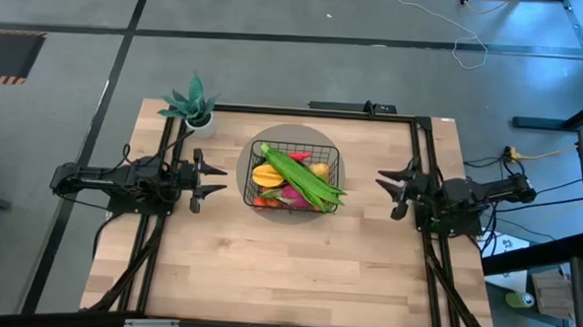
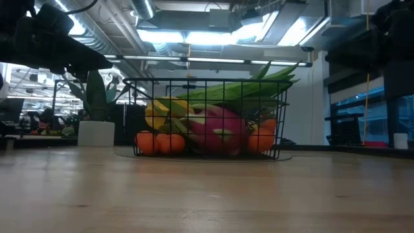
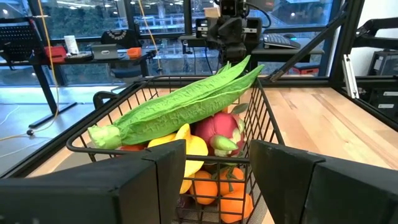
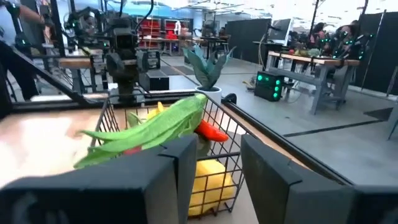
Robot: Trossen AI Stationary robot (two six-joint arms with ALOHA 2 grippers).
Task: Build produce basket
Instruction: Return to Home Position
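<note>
At the left of the high view: left gripper (image 1: 216, 180), level with the basket and well apart from its left side. Points right, fingers partly open, gripping nothing. Just above it in the frame, near the upper left corner of the table (image 1: 287, 277): small white pot with a teal plant (image 1: 193, 106), close to the table edge and to the top of the black rails (image 1: 153, 246) running down that side. Across the lower half of the frame: a broad band of bare wood.

In the centre, a little above the middle of the board: square black wire basket (image 1: 307, 147), upright on a round grey mat (image 1: 293, 133), touching neither gripper. Open mesh sides, contents plain through them in the low view. Filled close to the rim. On top, laid corner to corner with one end rising over the rim: long green leafy bundle (image 1: 301, 176). Under it: pink dragon fruit (image 2: 220, 129) in the middle, oranges (image 2: 158, 142) low at the left of the low view and more at the right, a yellow mango (image 1: 266, 172) toward the left wall. Seen from the right wrist view: a red pepper (image 4: 211, 132) and a lemon (image 4: 208, 177) against the near mesh.

At the right of the high view: right gripper (image 1: 387, 187), facing left, level with the basket and well apart from its right side. Fingers partly open, empty.
</note>
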